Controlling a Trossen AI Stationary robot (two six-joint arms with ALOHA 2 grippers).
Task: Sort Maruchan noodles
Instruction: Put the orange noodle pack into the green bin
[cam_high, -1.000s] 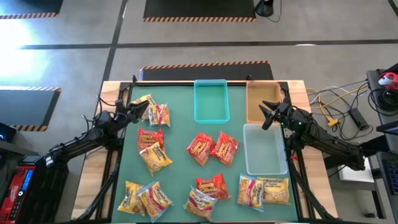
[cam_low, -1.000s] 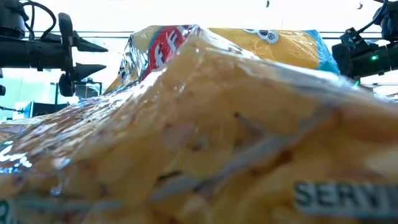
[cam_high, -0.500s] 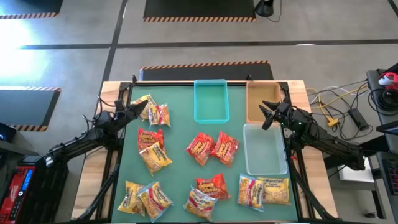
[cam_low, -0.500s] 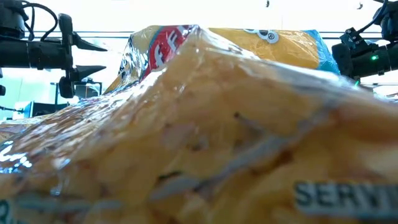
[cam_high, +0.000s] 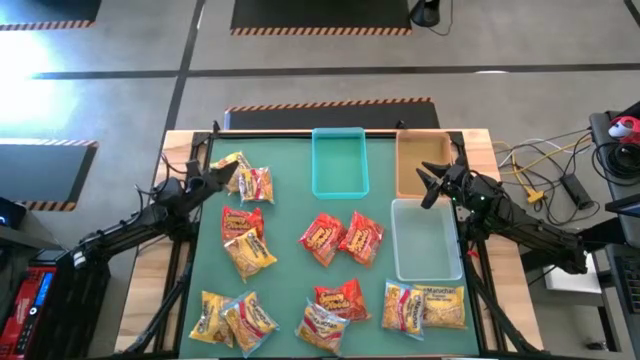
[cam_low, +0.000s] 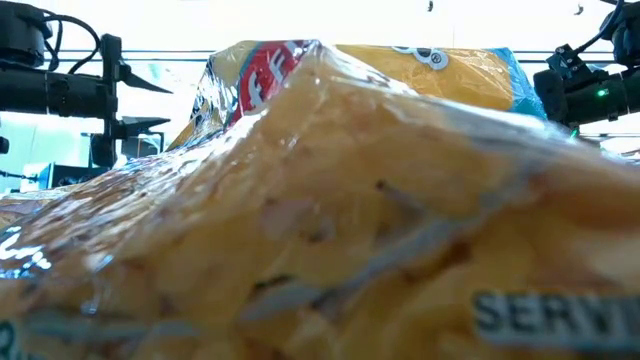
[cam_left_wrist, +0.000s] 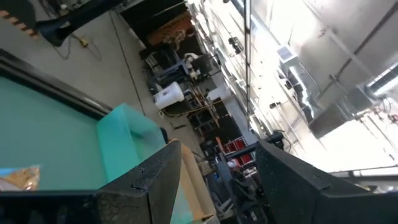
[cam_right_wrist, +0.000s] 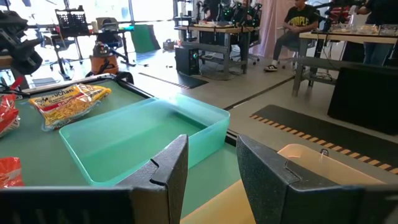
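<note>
Clearly, the Maruchan noodles (cam_high: 330, 240) lie scattered on the green bench (cam_high: 290, 215); the teal tray (cam_high: 340, 162), tan tray (cam_high: 421, 163) and clear tray (cam_high: 427, 240) are empty, so sorting seems unstarted. Left gripper (cam_high: 222, 176) hovers near the far-left packets, jaws released and empty. Right gripper (cam_high: 430, 186) hangs between tan and clear trays, jaws parted, grasping nothing.

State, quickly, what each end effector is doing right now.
Left end effector: open, holding nothing, at the table's left edge.
Right end effector: open, holding nothing, over the tan tray.
</note>
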